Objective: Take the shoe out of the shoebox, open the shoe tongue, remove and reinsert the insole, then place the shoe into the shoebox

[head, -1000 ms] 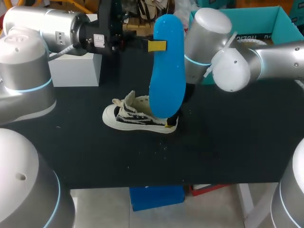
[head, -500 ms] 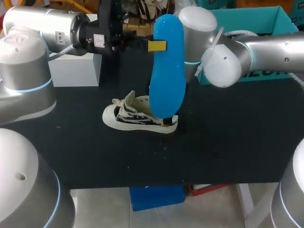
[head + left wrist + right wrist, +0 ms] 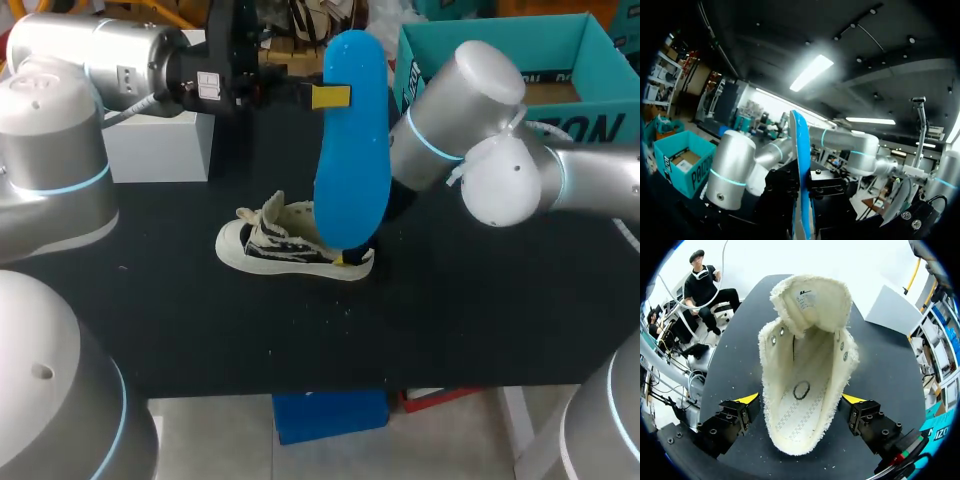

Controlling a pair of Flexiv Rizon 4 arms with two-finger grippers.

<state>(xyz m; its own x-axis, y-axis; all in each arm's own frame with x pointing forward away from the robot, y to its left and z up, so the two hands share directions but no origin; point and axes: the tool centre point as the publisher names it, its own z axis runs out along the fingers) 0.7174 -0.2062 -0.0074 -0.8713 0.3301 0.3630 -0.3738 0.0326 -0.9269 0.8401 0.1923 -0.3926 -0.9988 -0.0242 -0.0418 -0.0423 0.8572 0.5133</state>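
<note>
1. The shoe [image 3: 280, 250] is out of the teal cardboard shoebox [image 3: 545, 45] and lies on the black bench [image 3: 480, 320]. Its tongue is folded open and its insole is out; reinserting and reboxing remain.
2. The left claw [image 3: 330, 97] pinches the smooth, blue, round-ended insole [image 3: 352, 150], which hangs upright, mostly below it.
3. The right claw [image 3: 800, 399] stands wide, with the shoe's frayed cream canvas heel between its fingers.

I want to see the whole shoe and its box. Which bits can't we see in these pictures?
Head view: the blue insole hides the heel of the shoe and most of the right gripper.
Head view: the right arm covers part of the shoebox, so its contents are unclear.
Left wrist view: no shoe, nor the yellow tips of the left gripper.
</note>
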